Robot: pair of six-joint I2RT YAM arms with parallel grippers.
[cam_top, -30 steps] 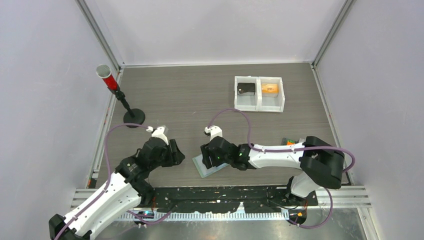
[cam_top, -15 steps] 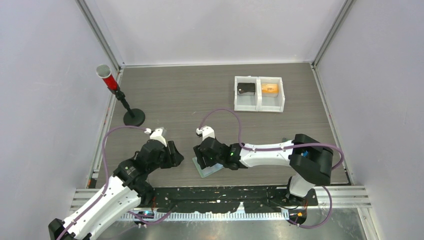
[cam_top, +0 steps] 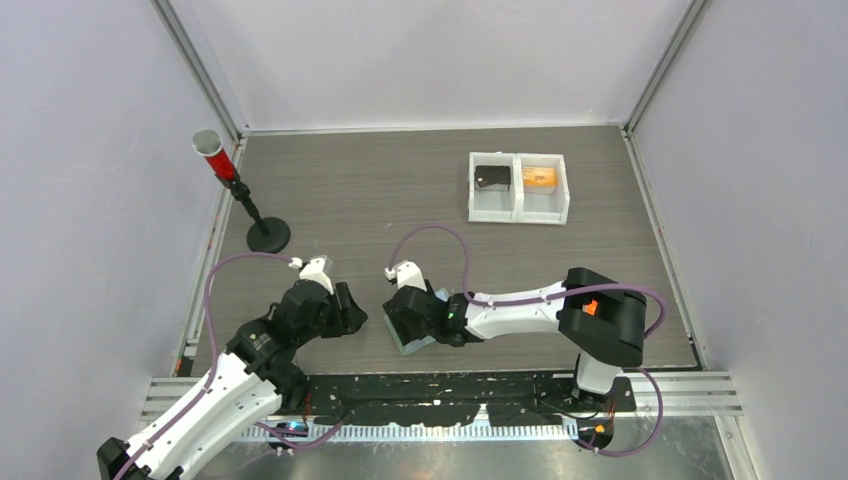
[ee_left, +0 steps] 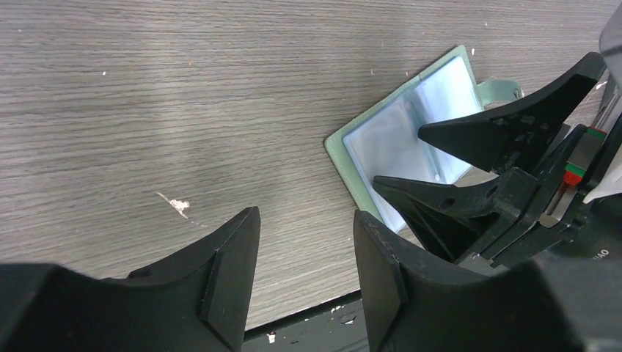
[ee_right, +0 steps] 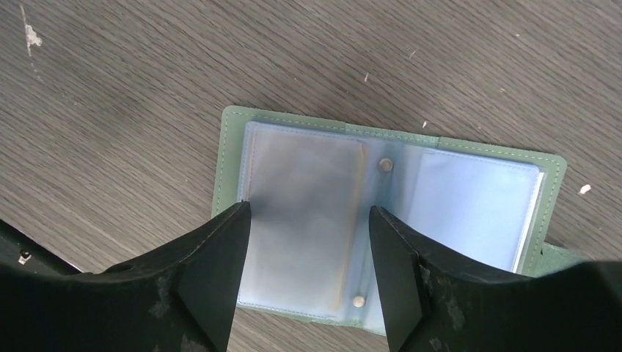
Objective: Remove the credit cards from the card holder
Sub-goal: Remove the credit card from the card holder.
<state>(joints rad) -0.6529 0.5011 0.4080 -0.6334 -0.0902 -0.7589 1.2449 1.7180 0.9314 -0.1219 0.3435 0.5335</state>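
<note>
The sage-green card holder [ee_right: 229, 158] lies open and flat on the table near the front edge, its pale blue-grey pockets facing up. It also shows in the left wrist view [ee_left: 339, 150] and the top view [cam_top: 410, 342]. My right gripper [ee_right: 309, 213] is open just above the holder's left page and holds nothing; it shows in the top view [cam_top: 397, 322]. My left gripper [ee_left: 306, 216] is open and empty over bare table to the left of the holder [cam_top: 352, 315]. An orange-tan card [cam_top: 540, 178] lies in the tray's right bin. I cannot make out a light blue card.
A white two-bin tray [cam_top: 519, 190] stands at the back right, with a black flat piece [cam_top: 492, 177] in its left bin. A red cylinder on a black stand [cam_top: 268, 236] is at the left. The table's front edge meets a black strip [cam_top: 440, 395].
My right gripper has moved down, over the holder's left page, and the holder has shifted slightly left. My left arm has barely moved.
</note>
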